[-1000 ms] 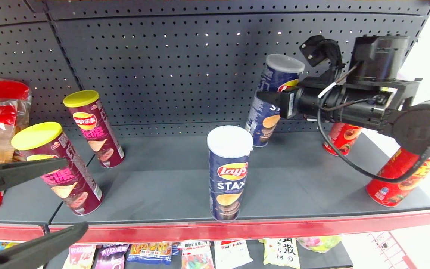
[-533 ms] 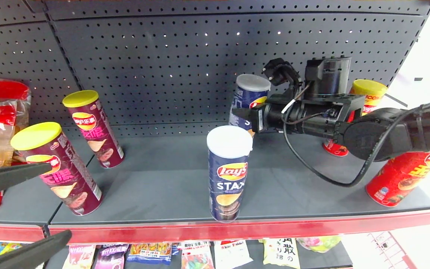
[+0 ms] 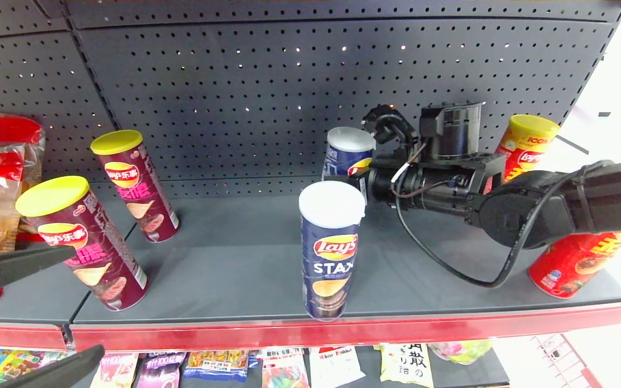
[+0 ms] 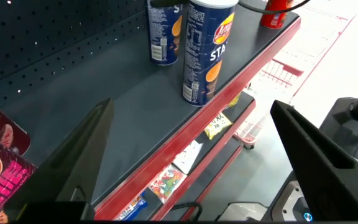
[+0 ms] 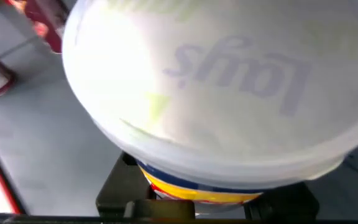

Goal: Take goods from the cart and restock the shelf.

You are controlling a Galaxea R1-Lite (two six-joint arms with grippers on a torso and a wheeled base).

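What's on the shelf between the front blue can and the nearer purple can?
Nothing: in the head view, bare grey shelf runs from the purple can to the blue can.

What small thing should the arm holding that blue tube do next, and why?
Probably open the right gripper and let go: the blue chip canister with the white lid looks upright, its base seemingly resting on the grey shelf.

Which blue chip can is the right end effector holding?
The rear blue chip can, by the pegboard; the front can stands free at the shelf edge.
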